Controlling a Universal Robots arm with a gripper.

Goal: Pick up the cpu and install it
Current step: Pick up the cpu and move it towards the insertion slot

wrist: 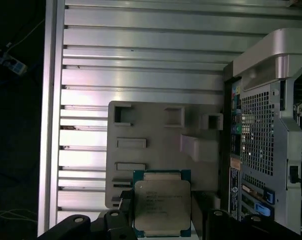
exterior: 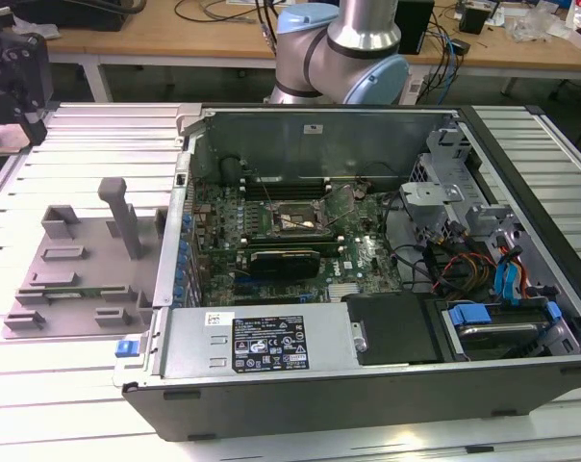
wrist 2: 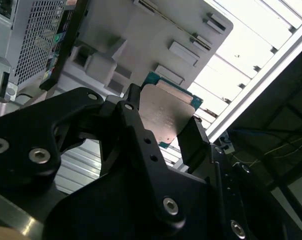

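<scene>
The cpu (wrist: 162, 206), pale metal top facing up, is pinched by two opposite edges in the gripper (wrist 2: 164, 118) above one edge of the grey plastic tray (wrist: 156, 125) on the slatted tabletop (wrist: 141, 60) beside the computer case (wrist: 261, 150), a hold that likely keeps it level and its underside untouched.

The end effector (wrist 2: 163, 124) grips the cpu (wrist 2: 163, 107) between its two black fingers (wrist 2: 136, 125).

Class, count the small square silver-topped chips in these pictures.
1. The small silver-topped cpu, gripped by the black gripper above the grey plastic tray in both wrist views. Others may hide inside the computer case.
</scene>
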